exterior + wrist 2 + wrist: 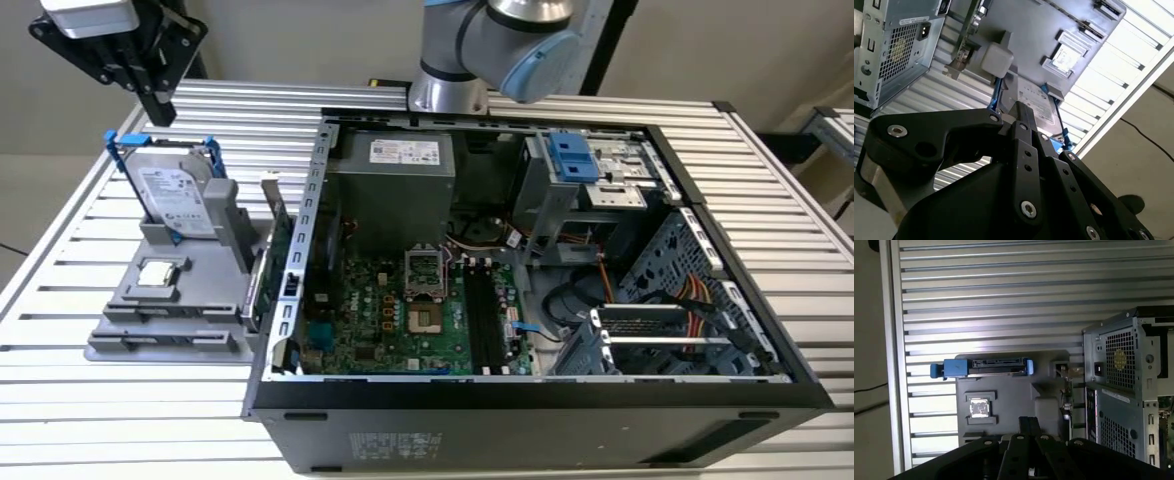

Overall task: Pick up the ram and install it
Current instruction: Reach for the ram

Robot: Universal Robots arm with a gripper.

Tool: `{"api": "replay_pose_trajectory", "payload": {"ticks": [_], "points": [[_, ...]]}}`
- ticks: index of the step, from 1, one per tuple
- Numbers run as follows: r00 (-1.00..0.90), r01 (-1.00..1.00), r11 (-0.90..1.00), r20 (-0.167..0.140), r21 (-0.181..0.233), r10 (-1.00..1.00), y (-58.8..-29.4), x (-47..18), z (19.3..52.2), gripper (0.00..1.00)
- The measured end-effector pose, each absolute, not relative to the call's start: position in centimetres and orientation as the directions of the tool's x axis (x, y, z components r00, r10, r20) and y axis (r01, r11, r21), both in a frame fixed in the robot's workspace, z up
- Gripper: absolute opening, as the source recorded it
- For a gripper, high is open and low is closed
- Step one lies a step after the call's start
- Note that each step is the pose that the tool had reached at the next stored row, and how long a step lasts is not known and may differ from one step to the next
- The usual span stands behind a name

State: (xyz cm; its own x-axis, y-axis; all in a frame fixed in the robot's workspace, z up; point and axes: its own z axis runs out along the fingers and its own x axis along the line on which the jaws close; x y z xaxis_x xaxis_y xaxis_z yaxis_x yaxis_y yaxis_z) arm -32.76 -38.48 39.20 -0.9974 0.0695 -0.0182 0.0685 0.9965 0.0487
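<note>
The black gripper (160,112) hangs in open air; below it the upright silver hard drive in a blue frame (174,195) rises from the grey plastic holder (147,320), whose low front is unobstructed. An upright green expansion card (283,255) crowds the gap beside the open-topped black computer case (534,420), its grey power-supply box (394,185) bordering the exposed green motherboard (387,320).
</note>
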Motion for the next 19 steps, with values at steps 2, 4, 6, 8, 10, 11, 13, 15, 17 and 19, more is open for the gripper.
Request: {"api": "replay_pose_trajectory", "payload": {"ticks": [2,4,6,8,10,11,13,15,17,19], "points": [[-0.997,0.068,0.996,-0.018,0.049,0.069,-38.4,-33.0,39.2,0.00],[-0.997,0.068,0.996,-0.018,0.049,0.069,-38.4,-33.3,39.2,0.00],[-0.997,0.068,0.996,-0.018,0.049,0.069,-38.4,-33.5,39.2,0.00],[-0.997,0.068,0.996,-0.018,0.049,0.069,-38.4,-33.8,39.2,0.00],[-0.997,0.068,0.996,-0.018,0.049,0.069,-38.3,-34.0,39.2,0.00],[-0.997,0.068,0.996,-0.018,0.049,0.069,-38.3,-34.2,39.2,0.00],[-0.997,0.068,0.997,-0.018,0.049,0.069,-38.3,-34.4,39.2,0.00],[-0.997,0.068,0.997,-0.018,0.049,0.069,-38.3,-34.6,39.2,0.00],[-0.997,0.067,0.997,-0.018,0.049,0.068,-38.3,-34.7,39.2,0.00],[-0.997,0.067,0.997,-0.018,0.049,0.068,-38.3,-34.7,39.2,0.00]]}}
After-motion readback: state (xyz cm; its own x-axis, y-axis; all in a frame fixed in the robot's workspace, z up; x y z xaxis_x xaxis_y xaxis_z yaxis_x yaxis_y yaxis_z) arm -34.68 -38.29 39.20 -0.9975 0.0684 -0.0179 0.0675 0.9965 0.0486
